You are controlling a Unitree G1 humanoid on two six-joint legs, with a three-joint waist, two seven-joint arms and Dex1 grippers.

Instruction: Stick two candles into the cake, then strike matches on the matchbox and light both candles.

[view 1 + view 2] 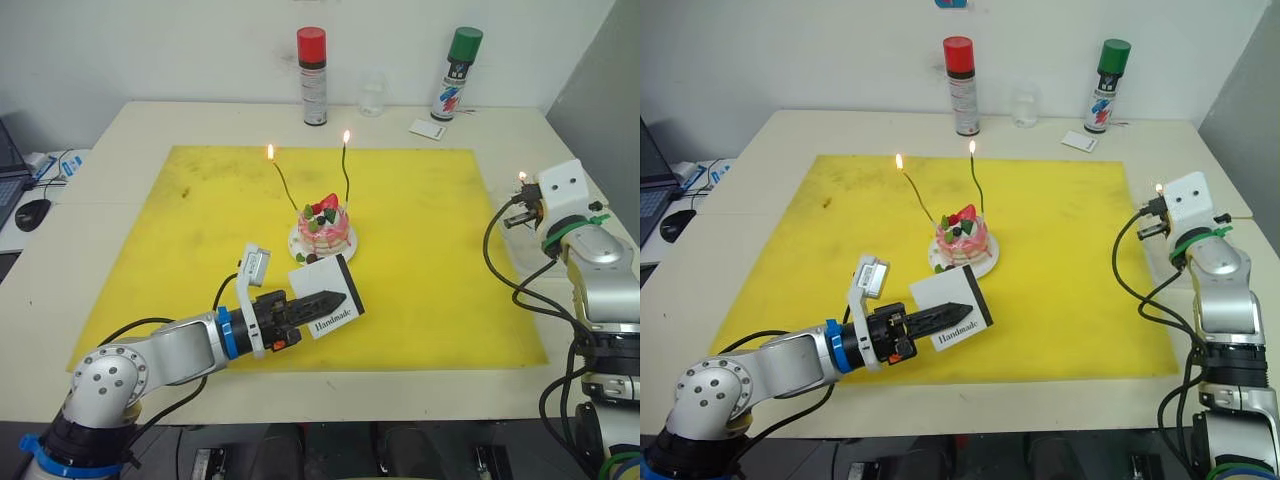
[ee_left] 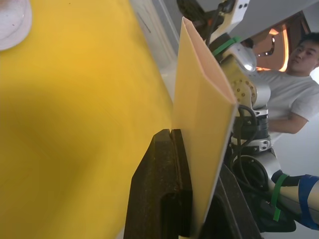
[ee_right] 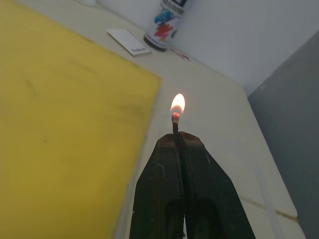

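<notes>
The pink-and-white cake [image 1: 324, 226] sits on its small white plate [image 1: 297, 243] in the middle of the yellow mat [image 1: 180, 240]. Two thin green candles [image 1: 285, 187] [image 1: 347, 175] stand in it, and both tips burn. My left gripper [image 1: 335, 298] hovers just in front of the cake, shut on the white matchbox [image 1: 337, 318], which is printed "Handmade" and held tilted. My right gripper [image 1: 519, 205] is off the mat's right edge, shut on a short match [image 3: 175, 123] whose tip is aflame.
A red-capped spray can [image 1: 312, 76], a clear glass [image 1: 372, 95], a green-capped spray can [image 1: 456, 74] and a small white card [image 1: 428, 129] line the table's back. A mouse [image 1: 32, 212] lies at the far left. A person [image 2: 294, 94] sits beyond the right arm.
</notes>
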